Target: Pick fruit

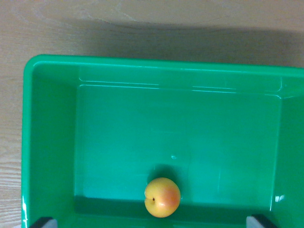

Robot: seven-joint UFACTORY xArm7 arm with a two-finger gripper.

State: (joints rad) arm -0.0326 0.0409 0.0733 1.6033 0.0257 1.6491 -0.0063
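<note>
A small yellow-orange fruit (162,197) with a red blush lies on the floor of a green plastic bin (52,142), close to the bin's near wall at the bottom middle of the wrist view. Only the dark tips of my gripper (153,223) show, one fingertip (44,222) at the bottom left and the other at the bottom right. They stand far apart, so the gripper is open and holds nothing. The fruit sits between the two tips and a little beyond them, untouched.
The bin rests on a light wooden table (142,23), which shows along the top and left edges. The bin's walls rise on all sides around the fruit. A dark shadow lies on the table behind the bin's far rim.
</note>
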